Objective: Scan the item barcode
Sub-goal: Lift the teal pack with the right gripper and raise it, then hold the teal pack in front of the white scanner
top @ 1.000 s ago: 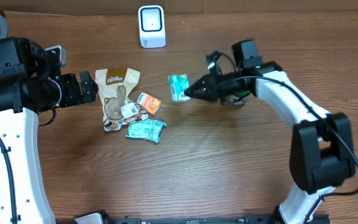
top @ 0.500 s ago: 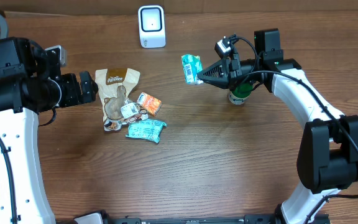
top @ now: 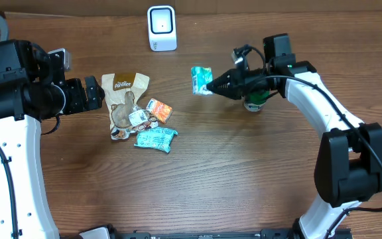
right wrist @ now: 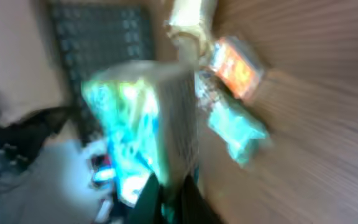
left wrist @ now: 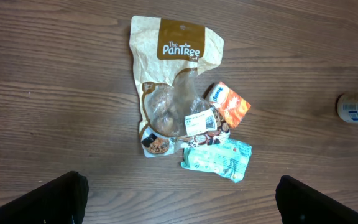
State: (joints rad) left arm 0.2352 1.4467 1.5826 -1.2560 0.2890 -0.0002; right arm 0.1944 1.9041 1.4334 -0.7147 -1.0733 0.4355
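One teal packet sits pinched in the closed right gripper, near the scanner, left gripper open and empty; best to face the barcode squarely to the scanner window and hold steady.

The teal packet is pinched at its right edge by the right gripper, off the table, near the white scanner.

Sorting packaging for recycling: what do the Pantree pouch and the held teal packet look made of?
Pantree pouch: matte tan paper-like stock, creased, with a clear glossy plastic window. Teal packet: probably glossy printed film; blur leaves it open.
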